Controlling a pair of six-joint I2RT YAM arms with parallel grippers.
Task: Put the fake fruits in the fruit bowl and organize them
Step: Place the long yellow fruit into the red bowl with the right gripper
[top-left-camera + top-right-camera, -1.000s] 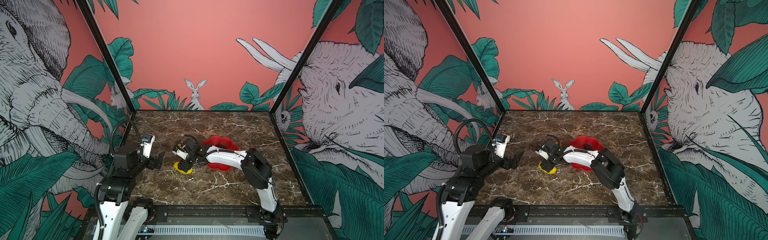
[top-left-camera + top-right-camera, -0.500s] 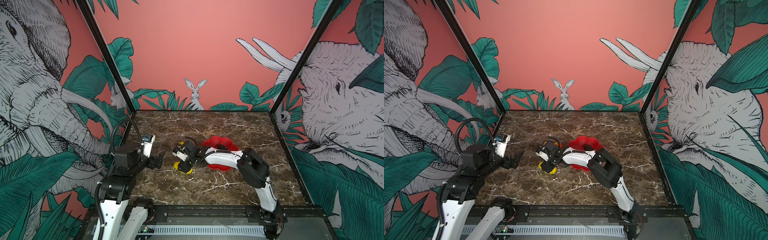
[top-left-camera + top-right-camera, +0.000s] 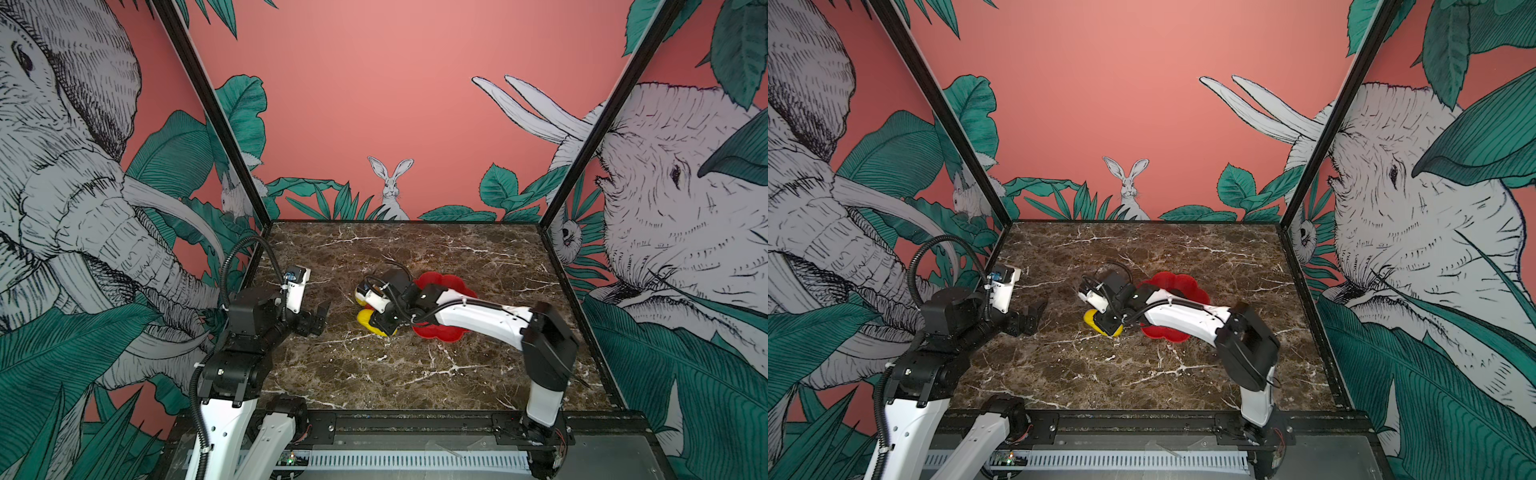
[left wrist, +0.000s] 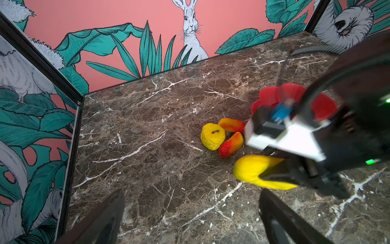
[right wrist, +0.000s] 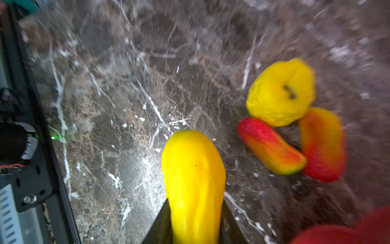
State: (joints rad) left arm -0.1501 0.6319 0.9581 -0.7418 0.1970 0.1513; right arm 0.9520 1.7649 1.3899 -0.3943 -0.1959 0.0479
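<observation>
Four fruits in view, blackish one not seen

- The right gripper (image 5: 194, 213) is clamped on the smooth oblong yellow plastic fruit (image 5: 193, 173), one jaw pressed to each flank. The fruit's long axis runs straight out from the jaws.
- The glossy red flower-shaped bowl (image 3: 451, 283) sits just beside this gripper, back along its own forearm. The fruit's free end points away from the bowl, so the carry likely needs a pull-back over the rim.
- The left gripper (image 3: 318, 318) stands wide open and empty, well apart, so the right arm is nearer.
- Both wrist views show the bumpy round yellow plastic fruit (image 4: 212, 136) and two red-orange tapered plastic pieces (image 4: 231, 125) (image 4: 230, 144) clustered on the brown marble tabletop (image 4: 147, 169), near the bowl. Both top views largely hide them
- The right wrist view best shows the clamp
</observation>
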